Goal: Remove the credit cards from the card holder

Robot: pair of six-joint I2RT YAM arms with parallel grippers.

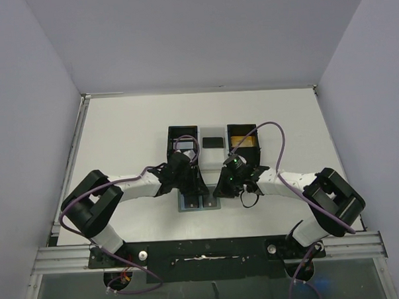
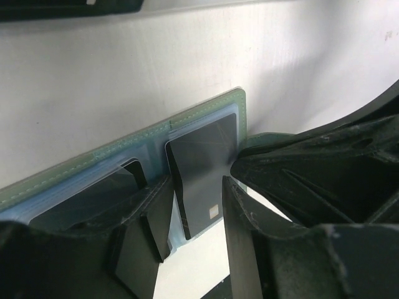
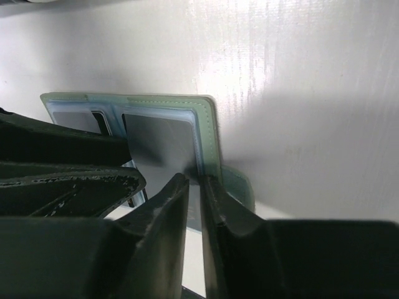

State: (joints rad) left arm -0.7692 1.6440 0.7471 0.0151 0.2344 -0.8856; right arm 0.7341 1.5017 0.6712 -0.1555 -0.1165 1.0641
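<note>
My right gripper is nearly closed, pinching the outer edge of the card holder. The holder lies open and flat on the table between my two arms. My left gripper is partly parted with a black card between its fingers (pinched or merely straddled, I cannot tell). That card lies at one of the holder's pale blue pockets.

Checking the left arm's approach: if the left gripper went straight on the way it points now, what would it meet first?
Most likely the dark card in the card holder. It sits between the fingers of the left gripper and looks very close, though depth is hard to judge from the wrist view.
</note>
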